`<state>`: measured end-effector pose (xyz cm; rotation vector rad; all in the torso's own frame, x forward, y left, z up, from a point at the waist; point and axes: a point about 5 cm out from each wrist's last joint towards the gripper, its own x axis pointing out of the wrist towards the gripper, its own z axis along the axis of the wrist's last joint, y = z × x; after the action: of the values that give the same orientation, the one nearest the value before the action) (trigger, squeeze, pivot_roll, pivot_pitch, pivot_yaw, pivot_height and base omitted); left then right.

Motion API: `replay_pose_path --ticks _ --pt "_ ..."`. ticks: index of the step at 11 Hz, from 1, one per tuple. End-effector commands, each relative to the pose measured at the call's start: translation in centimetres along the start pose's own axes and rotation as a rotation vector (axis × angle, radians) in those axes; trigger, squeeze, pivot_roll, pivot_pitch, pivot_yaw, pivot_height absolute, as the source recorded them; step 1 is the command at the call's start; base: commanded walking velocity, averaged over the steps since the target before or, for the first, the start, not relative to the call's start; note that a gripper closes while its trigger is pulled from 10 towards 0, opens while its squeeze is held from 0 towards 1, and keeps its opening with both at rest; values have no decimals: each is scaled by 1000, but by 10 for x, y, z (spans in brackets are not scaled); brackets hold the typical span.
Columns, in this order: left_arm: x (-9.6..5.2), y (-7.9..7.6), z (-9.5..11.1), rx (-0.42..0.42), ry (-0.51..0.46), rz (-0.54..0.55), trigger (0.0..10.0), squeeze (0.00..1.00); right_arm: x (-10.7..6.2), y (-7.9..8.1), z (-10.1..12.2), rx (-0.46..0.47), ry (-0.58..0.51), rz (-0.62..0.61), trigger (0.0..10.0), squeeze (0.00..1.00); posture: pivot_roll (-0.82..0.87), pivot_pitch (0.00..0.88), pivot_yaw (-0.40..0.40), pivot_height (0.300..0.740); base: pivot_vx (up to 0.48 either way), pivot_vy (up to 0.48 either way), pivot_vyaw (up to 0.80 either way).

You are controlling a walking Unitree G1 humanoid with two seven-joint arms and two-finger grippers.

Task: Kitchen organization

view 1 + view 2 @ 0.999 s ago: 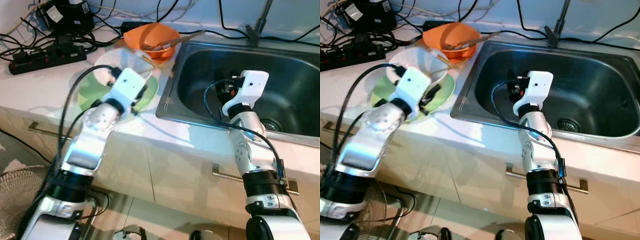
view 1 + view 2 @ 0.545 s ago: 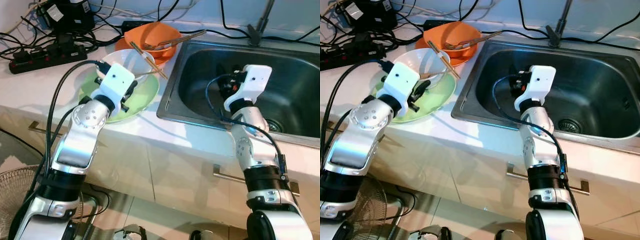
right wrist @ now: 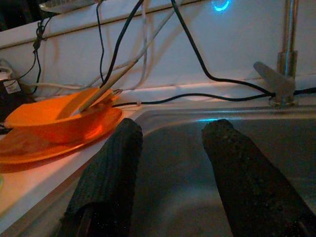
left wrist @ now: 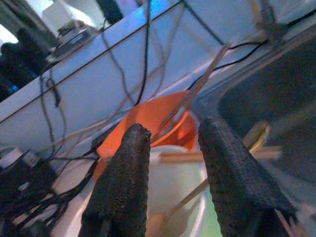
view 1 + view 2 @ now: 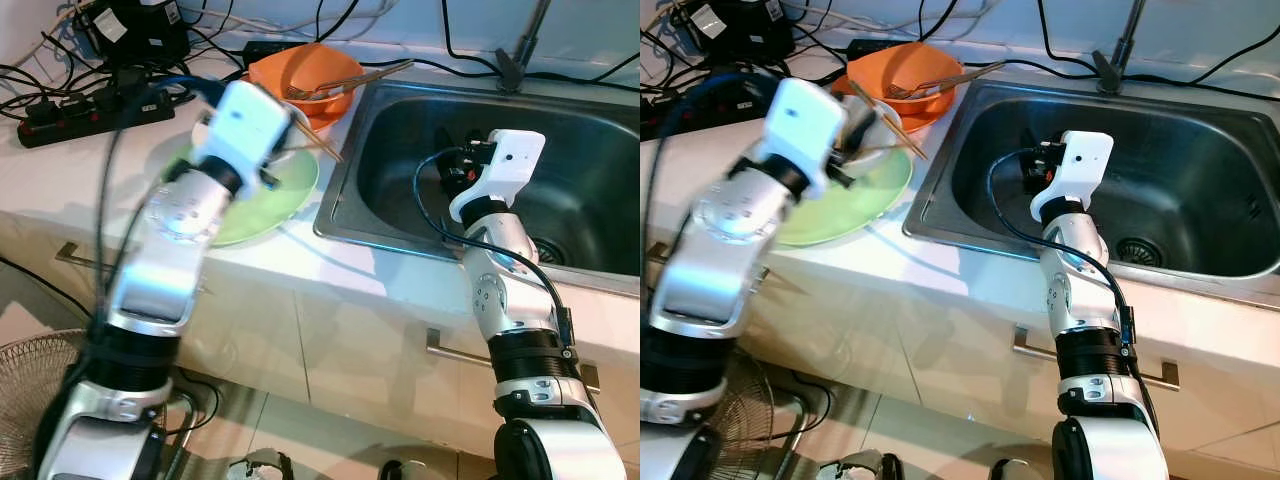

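A white bowl (image 4: 174,185) with wooden chopsticks (image 5: 318,146) across it sits on a green plate (image 5: 278,190) on the counter, left of the sink. Behind it an orange bowl (image 5: 305,72) holding cutlery rests on an orange plate (image 3: 47,145). My left gripper (image 4: 174,127) is open just above the white bowl's near side, the bowl showing between its fingers (image 4: 129,173). The left arm (image 5: 190,210) is blurred in the head views and hides most of the bowl. My right gripper (image 3: 174,126) hangs open and empty over the steel sink (image 5: 580,140).
A black power strip (image 5: 85,115) and tangled cables lie at the counter's back left. The faucet (image 5: 520,55) stands behind the sink, and the drain (image 5: 545,250) is at the sink's bottom. A floor fan (image 5: 30,390) stands at lower left by the cabinet.
My left arm has lifted nearly straight up, blurring as it moves. The right arm has barely moved.
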<state>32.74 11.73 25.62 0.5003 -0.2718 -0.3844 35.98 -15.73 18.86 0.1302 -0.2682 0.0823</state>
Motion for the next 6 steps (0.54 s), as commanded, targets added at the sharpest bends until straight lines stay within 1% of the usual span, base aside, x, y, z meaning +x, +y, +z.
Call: replay_pose_path --ticks 1,3,4,5,6 --pt "2 -10 0 -4 -22 -44 10000 0 2 2 2 10 -8 0 10000 0 135 83 52 740 0 0 0" --pt "11 -31 -1 15 -57 -117 10000 0 2 2 1 11 -7 -4 10000 0 124 78 55 740 0 0 0" --pt "20 -41 -2 94 -59 -139 10000 0 2 -1 1 11 -9 -10 10000 0 122 74 53 740 0 0 0" --pt "25 -44 -3 144 -58 -147 10000 0 2 -1 1 12 -8 -11 10000 0 117 73 54 740 0 0 0" --pt "33 -44 -3 194 -64 -133 10000 0 2 -1 1 10 -9 -10 10000 0 109 66 56 740 0 0 0"
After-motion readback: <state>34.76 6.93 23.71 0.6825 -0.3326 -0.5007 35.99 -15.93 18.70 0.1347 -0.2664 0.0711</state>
